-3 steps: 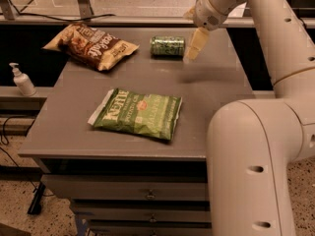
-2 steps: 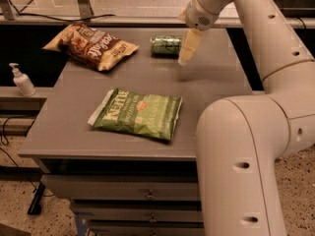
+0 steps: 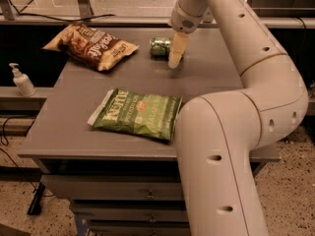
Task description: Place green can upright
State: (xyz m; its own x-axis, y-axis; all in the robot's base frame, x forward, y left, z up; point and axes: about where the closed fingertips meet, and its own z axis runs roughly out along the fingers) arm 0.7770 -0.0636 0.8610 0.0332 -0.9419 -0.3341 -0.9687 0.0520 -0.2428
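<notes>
Though it is meant to stand, the can (image 3: 160, 46) lies on its side near the far edge of the tabletop (image 3: 74, 112), a little right of the middle, with its long axis running left to right. Its right end is hidden behind the gripper (image 3: 173, 65), so only the left end and green body show.

The gripper hangs just in front of and to the right of the can, pointing steeply down, its tip at or just above the tabletop. Whether it touches the can cannot be told from this angle. The jaws are wide open, though from this angle they overlap into one pale tapering wedge, with nothing between them.

The arm (image 3: 246, 107) rises from the lower right foreground, bends over the right side of the tabletop and comes down from the top of the view to the gripper.

To the left of the can, well apart from it, a brown crisp bag (image 3: 93, 45) lies flat at the far left corner. A green crisp bag (image 3: 138, 113) lies flat nearer the front, about the middle, with its right edge next to the arm.

Off the tabletop to the left, a white pump bottle (image 3: 21, 81) stands upright on a lower ledge. Drawers (image 3: 147, 194) sit beneath the tabletop's front edge.
</notes>
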